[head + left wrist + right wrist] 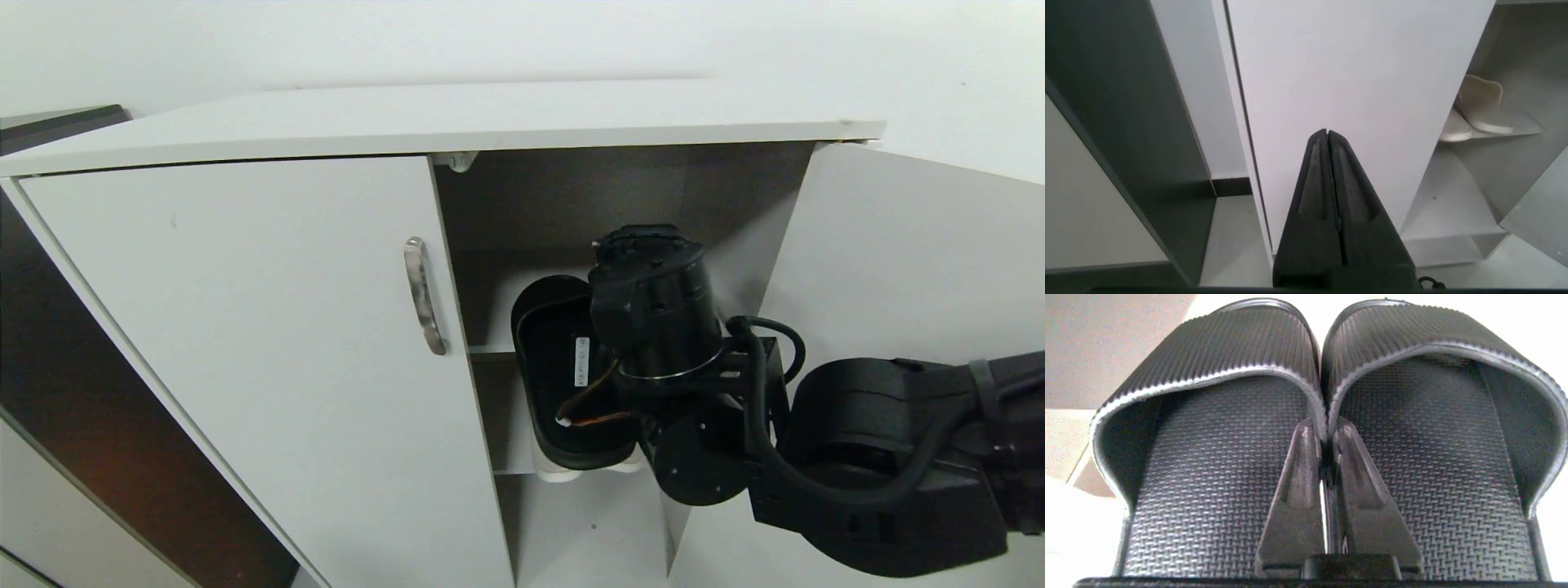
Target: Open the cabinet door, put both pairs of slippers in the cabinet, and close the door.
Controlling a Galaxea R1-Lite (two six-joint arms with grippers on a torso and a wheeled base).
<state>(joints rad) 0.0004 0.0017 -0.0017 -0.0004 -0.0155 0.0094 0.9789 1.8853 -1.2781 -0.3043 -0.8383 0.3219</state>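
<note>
A pair of black slippers (1225,457) is held side by side, and my right gripper (1325,445) is shut on their touching inner edges. In the head view the black slippers (555,367) hang upright in the cabinet's open right half, in front of the shelves, with my right wrist just to their right. The toes of a white pair of slippers (563,472) peek out just beneath them. That white pair (1482,106) lies on a shelf inside. My left gripper (1327,139) is shut and empty, facing the closed left door (1355,73).
The white cabinet's left door (245,343) is closed, with a metal handle (424,296). The right door (898,269) stands swung open beside my right arm. A shelf edge (488,353) crosses the opening. Dark furniture stands to the left.
</note>
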